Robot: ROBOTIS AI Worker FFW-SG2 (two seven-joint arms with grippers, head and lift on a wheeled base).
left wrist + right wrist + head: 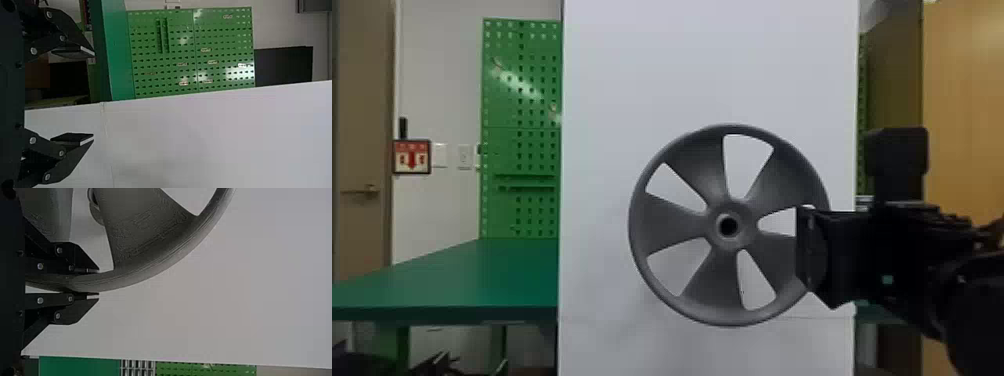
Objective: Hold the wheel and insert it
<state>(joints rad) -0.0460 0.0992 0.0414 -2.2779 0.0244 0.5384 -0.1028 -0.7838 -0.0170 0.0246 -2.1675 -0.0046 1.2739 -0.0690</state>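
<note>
Holding the wheel (pixel 716 229) by its rim (pixel 156 269), the right gripper (pixel 98 283) has its two flat fingers closed, one on the inner side of the rim and one on the outer. The wheel is gray with five broad spokes, and it stands upright in front of a large white panel (pixel 702 65), nearer the panel's right edge than its left. Its dark hub hole (pixel 728 226) faces the head camera. How far the wheel is from the panel, or whether they touch, I cannot tell.

The left gripper (pixel 94 95) is empty, its fingers spread wide, at the panel's left edge; in the left wrist view that edge passes between the fingers.

The hold looks settled, so the step in hand is probably lining up for the insertion. The next move likely calls for setting the hub square to its mount, then a straight push; where the mount is, I cannot tell.

Seen from the head, the wheel's outline falls within the panel's, with plenty of room above and to the left. The right gripper crosses the panel's right edge, so a swing toward the panel could knock its knuckles there. A green tabletop (pixel 457 280) juts out left of the panel, an edge for the left gripper to avoid.
</note>
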